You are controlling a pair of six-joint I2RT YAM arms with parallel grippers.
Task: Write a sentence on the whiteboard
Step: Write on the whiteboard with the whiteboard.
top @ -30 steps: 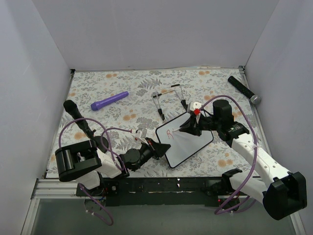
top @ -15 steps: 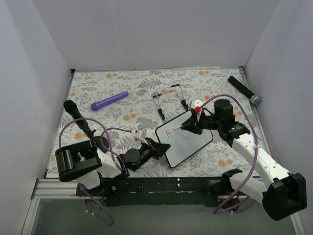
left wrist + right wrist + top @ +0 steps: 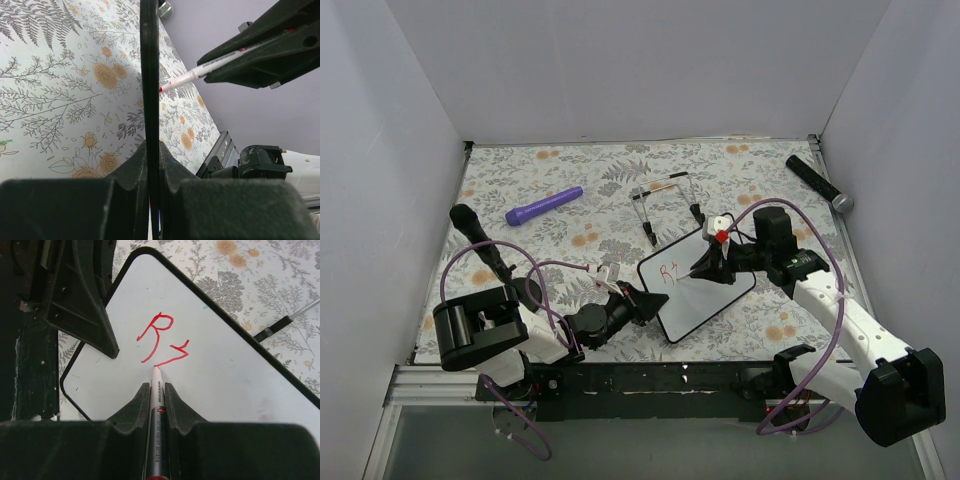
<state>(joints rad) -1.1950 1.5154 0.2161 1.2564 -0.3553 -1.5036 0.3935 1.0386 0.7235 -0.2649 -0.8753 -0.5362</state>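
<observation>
the table [image 3: 760, 170] carries everything, and the whiteboard [image 3: 710, 298] sits near the middle of its near edge, turned cornerwise so that one corner points at the far edge. your left hand [image 3: 650, 305] is clenched on the board's near-left rim; in the left wrist view that rim runs as a thin black line straight up between the closed fingers [image 3: 172, 170]. whether the board lies flat on the table or is raised a little, you cannot tell from here.

your right hand [image 3: 708, 266] comes in from the board's far-right side and is clamped on the marker [image 3: 156, 377]. the pen's long axis runs from that hand toward the near-left, tip down, and the tip meets the lower end of the second stroke.

the sentence [image 3: 162, 340] is so far only a red "r" and one unfinished mark, close to the board's left corner. what the coming stroke turns on, i judge: the blank white lies from the tip toward the table's right edge, on the right hand's own side, so writing means drawing the pen back toward that arm while the left hand steadies the rim.
</observation>
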